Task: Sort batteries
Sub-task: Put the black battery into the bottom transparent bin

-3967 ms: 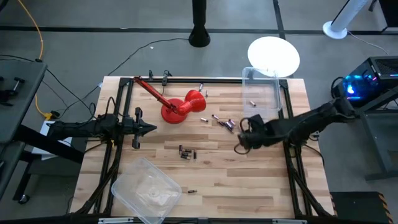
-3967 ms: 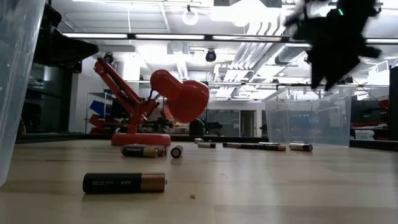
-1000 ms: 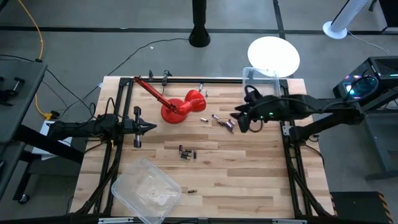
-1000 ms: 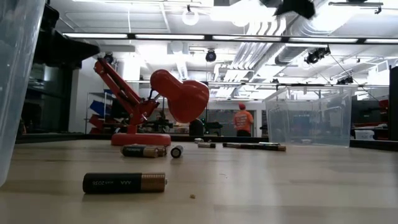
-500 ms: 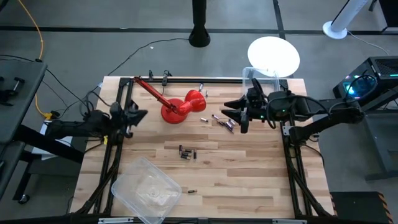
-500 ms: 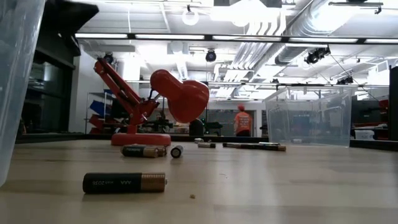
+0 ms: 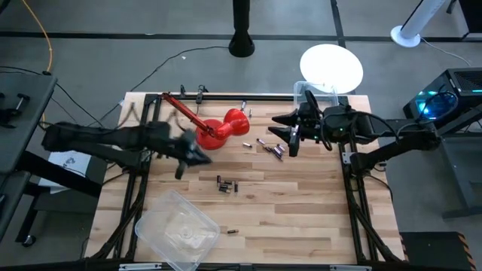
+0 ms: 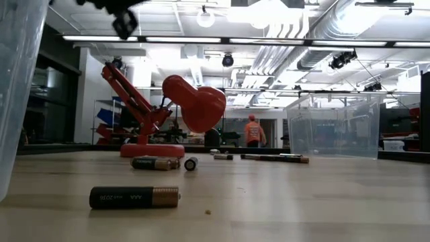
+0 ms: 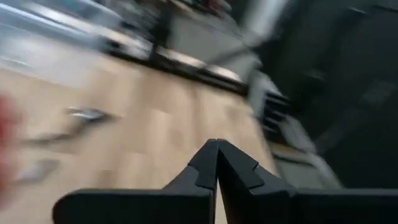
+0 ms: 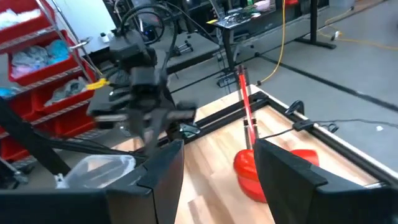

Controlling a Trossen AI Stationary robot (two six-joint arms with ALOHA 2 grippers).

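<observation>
Most of the batteries [image 7: 227, 184] lay loose on the worktop: one cluster at its centre, another [image 7: 269, 147] toward the far right corner, one [image 7: 234, 230] near the front edge. Neither clear bin [image 7: 178, 230] visibly held any, so sorting looked barely begun. The right gripper [image 7: 290, 134] hovered partly open, empty, above the right cluster. The left gripper [image 9: 217, 163], pinched closed on nothing, hung beside the red tool [image 7: 220, 129].

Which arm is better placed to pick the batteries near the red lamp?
Probably the right: its open gripper hangs just beside the battery cluster. The left gripper, shut, is farther away across the table.
</observation>
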